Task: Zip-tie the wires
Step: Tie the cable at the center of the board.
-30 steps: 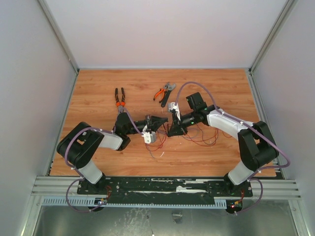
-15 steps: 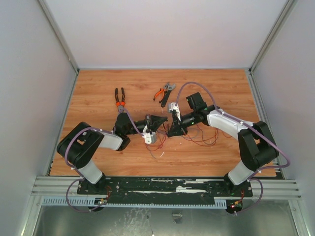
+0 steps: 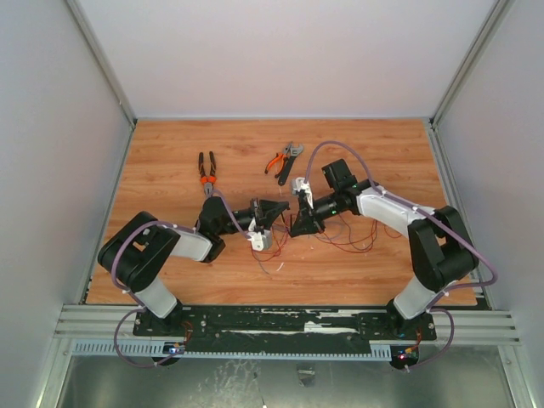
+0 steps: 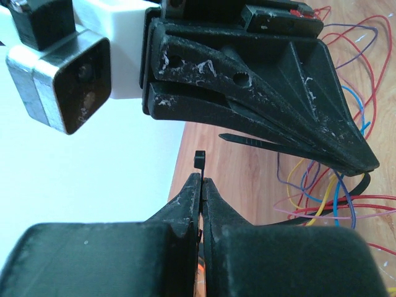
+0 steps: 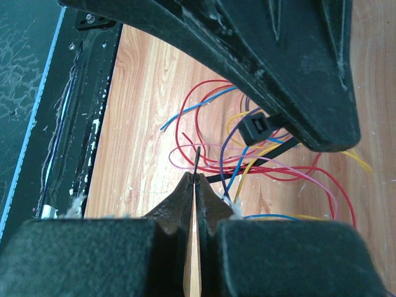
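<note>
The wooden table carries everything, and the 2 arms reach in from its near edge to meet just short of its middle: the left arm from the near-left corner, the right arm from the near-right. The wires, a loose tangle of thin red, orange, yellow, blue and purple loops, lie on the wood right of centre, under and beside the right arm's wrist. Toward the far edge lie 3 tools, well apart from the tangle: long-nose pliers left of centre, and smaller orange-handled cutters and an adjustable wrench near the middle. The left gripper has its jaws pressed together on the zip tie, whose square head pokes up just past the fingertips. The right gripper is likewise clamped tight, pinching the strip's thin pointed tail. Between the 2 grips the black strip bends down among the coloured loops; whether it fully circles them I cannot tell.
</note>
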`<state>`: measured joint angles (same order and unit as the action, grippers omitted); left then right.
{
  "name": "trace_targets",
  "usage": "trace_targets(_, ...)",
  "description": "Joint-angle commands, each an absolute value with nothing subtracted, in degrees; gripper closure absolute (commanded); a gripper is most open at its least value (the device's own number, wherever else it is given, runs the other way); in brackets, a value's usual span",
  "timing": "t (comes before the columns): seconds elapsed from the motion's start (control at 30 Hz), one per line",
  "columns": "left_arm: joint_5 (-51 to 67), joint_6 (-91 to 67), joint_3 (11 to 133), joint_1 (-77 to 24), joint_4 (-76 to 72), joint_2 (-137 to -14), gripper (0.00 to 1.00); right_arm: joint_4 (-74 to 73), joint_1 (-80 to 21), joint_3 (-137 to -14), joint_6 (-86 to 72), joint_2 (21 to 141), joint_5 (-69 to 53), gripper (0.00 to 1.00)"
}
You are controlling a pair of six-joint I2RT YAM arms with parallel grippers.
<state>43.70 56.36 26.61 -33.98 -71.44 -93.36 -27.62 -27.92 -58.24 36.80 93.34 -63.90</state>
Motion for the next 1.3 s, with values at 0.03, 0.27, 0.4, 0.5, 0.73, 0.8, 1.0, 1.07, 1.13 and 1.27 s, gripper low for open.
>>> trace_targets(0.03, 41.7, 58.9, 26.0, -34.7, -73.9, -91.4, 1.0, -30.2, -27.0, -60.6, 39.4, 94.9, -65.8, 1.0)
trace_targets(0.27, 41.2, 59.7, 26.1, -35.2, -73.6, -90.8, 1.0, -32.4, -26.7, -61.7, 41.6, 96.5, -66.3, 1.0)
trace_targets(0.4, 41.2, 59.9, 26.0, -35.4, -73.5, -90.6, 1.0, -33.8, -26.5, -62.8, 42.9, 97.3, -66.5, 1.0)
trace_targets(0.5, 41.4, 59.8, 26.0, -35.4, -73.5, -90.6, 1.0, -34.1, -26.3, -62.9, 43.1, 97.2, -66.4, 1.0)
trace_targets(0.73, 42.0, 57.7, 25.7, -35.6, -74.2, -91.5, 1.0, -34.1, -26.0, -61.9, 43.7, 96.3, -66.1, 1.0)
trace_targets(0.8, 42.1, 57.6, 25.7, -35.8, -74.3, -91.7, 1.0, -34.1, -25.9, -62.0, 43.7, 96.4, -66.2, 1.0)
trace_targets(1.0, 42.2, 57.6, 25.8, -36.4, -74.3, -92.3, 1.0, -34.1, -26.0, -63.0, 43.7, 96.9, -66.4, 1.0)
trace_targets(1.07, 42.1, 57.6, 25.8, -36.5, -74.4, -92.4, 1.0, -34.1, -26.0, -63.3, 43.8, 97.0, -66.2, 1.0)
trace_targets(1.13, 42.0, 57.6, 25.7, -36.5, -74.4, -92.4, 1.0, -35.7, -26.0, -63.4, 44.2, 97.1, -66.2, 1.0)
trace_targets(1.27, 41.8, 57.5, 25.7, -36.7, -74.4, -92.2, 1.0, -36.9, -25.8, -64.0, 45.1, 97.4, -66.2, 1.0)
